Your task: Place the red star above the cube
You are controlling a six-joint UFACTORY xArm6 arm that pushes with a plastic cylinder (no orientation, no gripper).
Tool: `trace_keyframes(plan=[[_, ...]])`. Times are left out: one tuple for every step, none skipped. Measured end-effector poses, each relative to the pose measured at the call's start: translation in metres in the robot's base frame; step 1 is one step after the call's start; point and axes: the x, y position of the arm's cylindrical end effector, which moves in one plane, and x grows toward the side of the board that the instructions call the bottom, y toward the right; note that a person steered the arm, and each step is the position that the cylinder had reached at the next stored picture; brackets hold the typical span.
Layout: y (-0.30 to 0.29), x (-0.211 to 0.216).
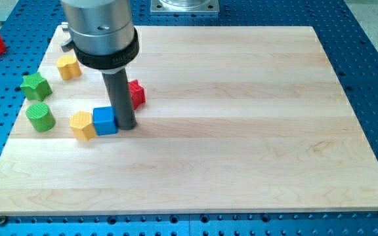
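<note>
A: Red star (137, 94), where?
B: Partly hidden behind the rod, just up and right of the blue cube (104, 120). Near the cube, apparently not touching it.

A: And the rod's lower end?
B: My tip (126, 126) down on the surface (241, 131), right against the cube's right side, just below the star.

A: End effector state?
B: No jaws to open or close; a plain rod, holding nothing.

A: Best way through this step?
B: Probably swing round to the star's right flank, then nudge leftward in short strokes until directly above the cube. Worth steering clear of the cube itself, and of the yellow block (82, 125) touching its left side.

A: Arm pose?
B: Rod upright, broad grey collar overhead, covering part of the view's top left.

A: Other neighbours?
B: Green cylinder (40, 117), green star (35, 86), another yellow block (68, 66), all further left.
</note>
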Motion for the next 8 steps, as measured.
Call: trace_keyframes(plan=[[0.0, 0.046], [-0.009, 0.055], [0.085, 0.051], [0.122, -0.004], [0.135, -0.04], [0.134, -0.053], [0.102, -0.061], [0.06, -0.071]])
